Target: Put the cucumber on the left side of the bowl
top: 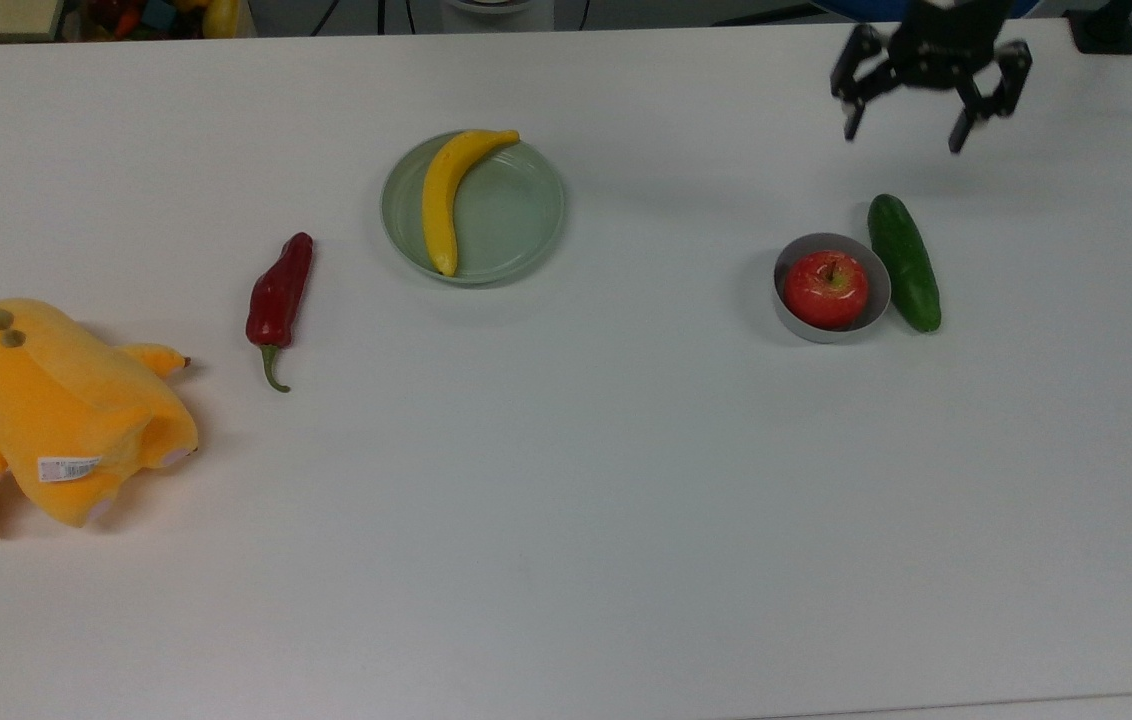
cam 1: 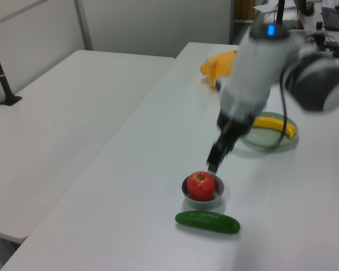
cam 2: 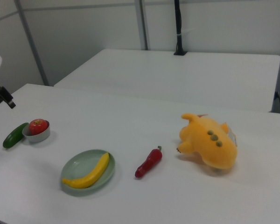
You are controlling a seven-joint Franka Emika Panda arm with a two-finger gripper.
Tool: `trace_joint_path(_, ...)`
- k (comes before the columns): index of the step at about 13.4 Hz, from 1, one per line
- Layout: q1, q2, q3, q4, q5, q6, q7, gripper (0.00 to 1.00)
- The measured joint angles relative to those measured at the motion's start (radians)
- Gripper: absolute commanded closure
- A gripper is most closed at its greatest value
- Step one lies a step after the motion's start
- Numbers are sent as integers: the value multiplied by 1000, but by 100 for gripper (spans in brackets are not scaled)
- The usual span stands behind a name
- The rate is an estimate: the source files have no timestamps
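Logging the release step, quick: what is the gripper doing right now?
Gripper: open, holding nothing, raised above the table away from the cucumber.

- White counter (top: 566, 520) carries everything
- Cucumber (top: 904, 262) lies flat, just beside the grey bowl (top: 794, 310) on the top view's right
- Pale green plate (top: 516, 215) sits near the middle
- Red chili (top: 280, 295) lies between the plate and the yellow plush toy (top: 61, 410)
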Motion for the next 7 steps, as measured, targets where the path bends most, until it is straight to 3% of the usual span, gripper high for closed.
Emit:
trace_joint_path(4, -107, -181, -6, 10, 181, -201, -64, 0)
trace_joint_path(7, -159, -292, -76, 12, 269, -320, -137, 0)
